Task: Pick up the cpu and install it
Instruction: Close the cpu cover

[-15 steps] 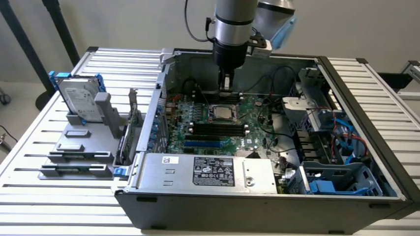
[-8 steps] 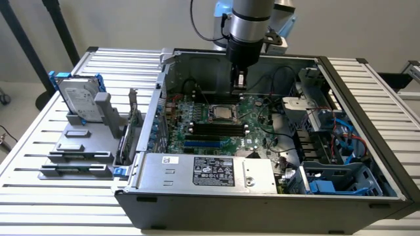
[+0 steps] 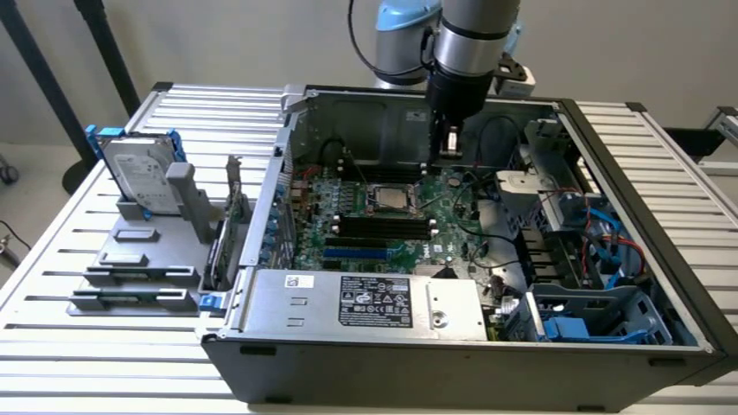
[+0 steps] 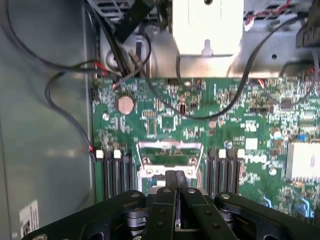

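Slats of a pale tabletop (image 3: 69,251) carry an open computer case (image 3: 645,173) in the exterior view, its motherboard (image 3: 381,225) facing up. The cpu (image 3: 392,197) lies flat as a silvery square in the socket near the middle of the board, between the black memory slots (image 3: 375,229) and the rear wall of the case. The arm (image 3: 475,35) reaches down from above. Its end effector (image 3: 448,154) hangs over the board, just toward the exterior view's right of the cpu and a little farther back, apart from it. A labelled silver power supply (image 3: 369,298) lies along the near edge of the case. Outside the case, toward the exterior view's left, a hard drive (image 3: 136,177) in a blue bracket stands upright on a grey rack (image 3: 133,268).

In the wrist view the end effector (image 4: 176,175) has its two black fingers (image 4: 165,200) pressed together, with nothing seen between them. Their tips sit over the metal socket frame (image 4: 170,150), which has dark memory slots on both sides. Whether the cpu shows beneath them cannot be told. Black cables (image 4: 60,105) loop across the case floor and the green board, and a round coin cell (image 4: 125,104) sits on the board.
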You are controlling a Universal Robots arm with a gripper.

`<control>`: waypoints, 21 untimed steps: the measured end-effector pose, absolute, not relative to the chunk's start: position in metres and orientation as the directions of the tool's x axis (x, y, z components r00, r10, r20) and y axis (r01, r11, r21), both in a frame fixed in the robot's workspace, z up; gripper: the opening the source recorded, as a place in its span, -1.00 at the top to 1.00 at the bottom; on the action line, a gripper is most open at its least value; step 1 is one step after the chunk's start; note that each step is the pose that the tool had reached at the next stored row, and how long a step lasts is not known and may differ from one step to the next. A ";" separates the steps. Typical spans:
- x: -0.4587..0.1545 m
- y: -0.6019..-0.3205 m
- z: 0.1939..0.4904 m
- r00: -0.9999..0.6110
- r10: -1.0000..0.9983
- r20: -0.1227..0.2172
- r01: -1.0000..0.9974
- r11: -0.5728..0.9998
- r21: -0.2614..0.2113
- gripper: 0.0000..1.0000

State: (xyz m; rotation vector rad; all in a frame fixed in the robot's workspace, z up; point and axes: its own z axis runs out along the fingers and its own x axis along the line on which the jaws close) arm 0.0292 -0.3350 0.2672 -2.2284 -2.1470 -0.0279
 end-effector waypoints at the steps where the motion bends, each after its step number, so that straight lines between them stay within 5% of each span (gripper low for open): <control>1: 0.034 -0.335 0.267 0.037 0.998 0.047 0.999 -0.036 -0.021 0.79; 21: 0.066 -0.335 0.248 0.030 0.998 0.062 0.999 -0.029 -0.022 0.79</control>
